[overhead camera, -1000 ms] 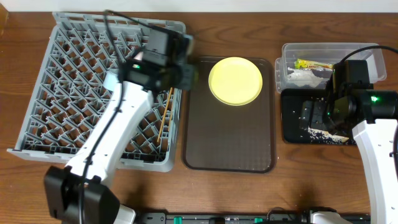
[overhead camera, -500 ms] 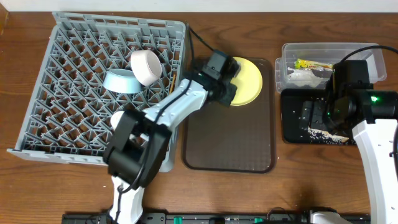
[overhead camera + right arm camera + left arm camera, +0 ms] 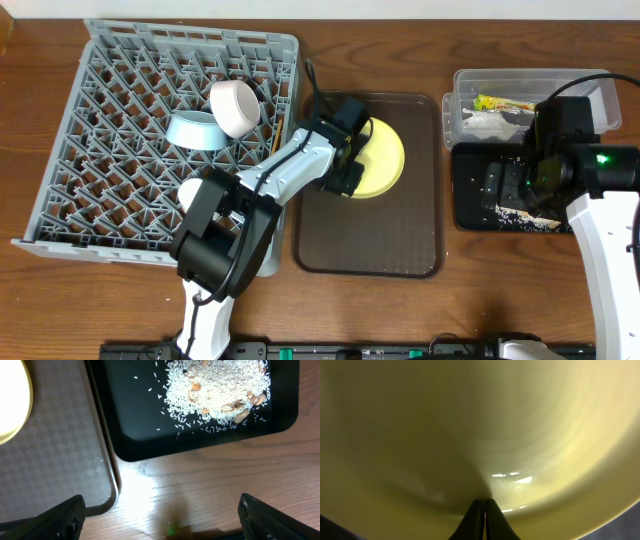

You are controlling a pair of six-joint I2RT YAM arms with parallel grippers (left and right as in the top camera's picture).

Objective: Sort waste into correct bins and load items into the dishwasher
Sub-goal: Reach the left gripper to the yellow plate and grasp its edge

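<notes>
The round yellow plate (image 3: pixel 380 160) lies on the brown serving tray (image 3: pixel 370 240) and fills the left wrist view (image 3: pixel 480 425). My left gripper (image 3: pixel 348 168) (image 3: pixel 484 504) is shut and presses on the plate's inside, its dark fingers pressed together. In the grey dishwasher rack (image 3: pixel 120 170) are a white bowl (image 3: pixel 235 107), a light blue saucer (image 3: pixel 195 130) and chopsticks (image 3: pixel 274 142). My right gripper (image 3: pixel 508 185) (image 3: pixel 167 520) stands open by the near left corner of the black tray (image 3: pixel 470 218), nothing between its fingers.
The black tray (image 3: pixel 150 445) holds rice-like scraps (image 3: pixel 220 385). Behind it, the clear tub (image 3: pixel 592 85) holds the snack wrapper (image 3: pixel 505 102) and white tissue (image 3: pixel 480 122). A strip of bare wood (image 3: pixel 200 490) separates the brown tray (image 3: pixel 60 445) from the black tray.
My left arm swung from the rack to the yellow plate and pressed on its inside. The plate has shifted toward the front of the tray. The right arm is unchanged.
</notes>
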